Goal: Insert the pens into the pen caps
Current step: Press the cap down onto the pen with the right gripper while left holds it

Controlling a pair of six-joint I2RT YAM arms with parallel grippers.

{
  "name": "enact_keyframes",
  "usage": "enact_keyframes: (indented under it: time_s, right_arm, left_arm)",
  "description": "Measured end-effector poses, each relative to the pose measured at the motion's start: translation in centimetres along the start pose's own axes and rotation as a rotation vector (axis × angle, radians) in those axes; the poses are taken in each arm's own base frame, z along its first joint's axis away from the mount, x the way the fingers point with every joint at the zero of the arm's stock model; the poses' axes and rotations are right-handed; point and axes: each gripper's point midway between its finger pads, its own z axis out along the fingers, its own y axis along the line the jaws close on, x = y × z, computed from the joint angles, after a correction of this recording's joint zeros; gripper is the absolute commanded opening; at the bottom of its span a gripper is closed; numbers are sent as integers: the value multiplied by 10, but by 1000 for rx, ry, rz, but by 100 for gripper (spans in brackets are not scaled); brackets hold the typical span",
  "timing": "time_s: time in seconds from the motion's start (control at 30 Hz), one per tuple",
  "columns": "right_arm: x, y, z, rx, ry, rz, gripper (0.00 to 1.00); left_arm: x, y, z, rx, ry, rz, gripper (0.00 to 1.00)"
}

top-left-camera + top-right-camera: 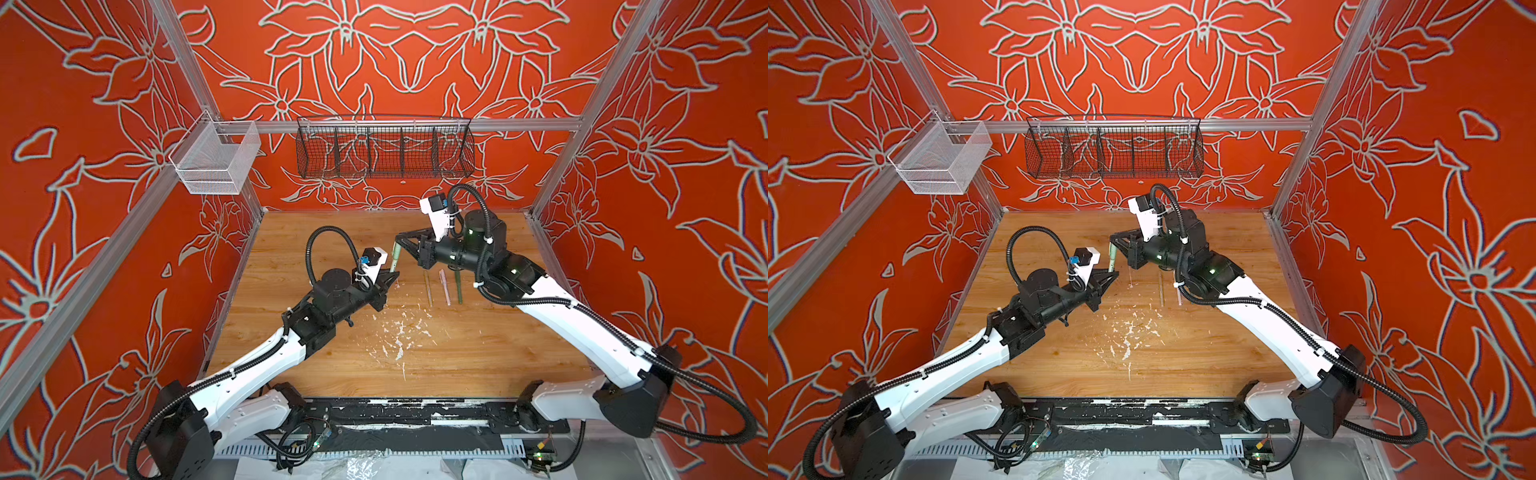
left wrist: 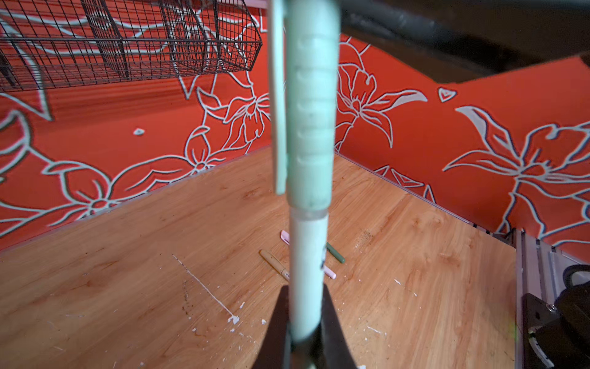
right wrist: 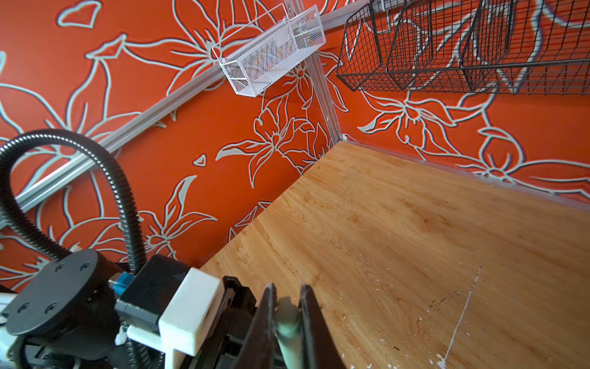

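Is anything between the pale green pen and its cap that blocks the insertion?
Nothing visible blocks it. The pale green cap already sits over the end of the pale green pen. The left gripper holds the barrel; the right gripper is shut on the cap.

1. The table [image 1: 478, 353] looked like wood-grain laminate, smooth with a low sheen, roughened near its middle by dried white flecks [image 1: 399, 332].
2. The pale green pen [image 2: 308, 255] had a smooth, matt plastic barrel; its cap [image 2: 311, 111] was the same plastic, ribbed.
3. The wire basket [image 1: 384, 151], at twelve o'clock, was black-coated metal wire.
4. The mesh basket [image 1: 216, 160], at ten o'clock, was fine white metal mesh.
5. The rails [image 1: 523, 124] were brushed metal.
6. The walls [image 1: 415, 54] looked matt and printed.
7. The arm shells [image 1: 582, 332] were glossy white plastic; the conduit [image 3: 124, 191] was ribbed black plastic.
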Motion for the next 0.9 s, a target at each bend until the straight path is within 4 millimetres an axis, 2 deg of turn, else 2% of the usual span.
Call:
enact_keyframes:
  time_s: [0.13, 0.4, 0.67, 0.9]
  right_arm:
    - [5, -3, -2, 15, -2, -21, 0]
    - [-5, -3, -1, 2, -95, -56, 0]
    - [-8, -12, -1, 27, -135, -78, 0]
    - [-2, -14, 1, 28, -131, -96, 0]
  left_arm:
    - [3, 2, 0, -10, 25, -8, 0]
    - [-15, 12, -1, -29, 26, -26, 0]
    - [-17, 14, 8, 20, 77, -38, 0]
    - [-14, 15, 7, 22, 108, -39, 0]
